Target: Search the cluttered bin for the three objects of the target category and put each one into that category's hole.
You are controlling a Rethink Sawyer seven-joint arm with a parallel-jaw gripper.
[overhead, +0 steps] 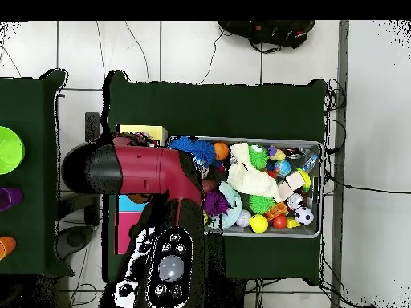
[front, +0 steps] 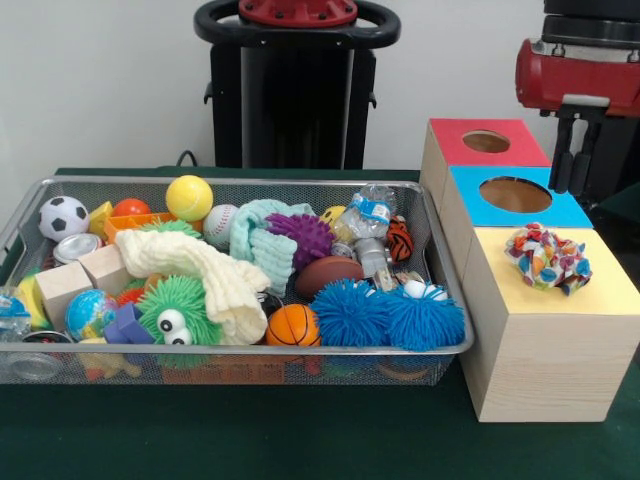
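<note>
no text, label, brand or number can be read on anything in either view.

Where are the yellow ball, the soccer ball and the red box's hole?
Yellow ball (front: 189,197), front view, middle of the ball.
Soccer ball (front: 63,217), front view, middle of the ball.
Hole in the red box (front: 486,141), front view, middle of the round opening.

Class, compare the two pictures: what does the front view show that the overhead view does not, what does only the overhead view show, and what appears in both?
Only the front view shows the hole in the red box. Only the overhead view shows the tiled floor, cables and the arm covering the boxes. Both show the wire bin and yellow ball.
</note>
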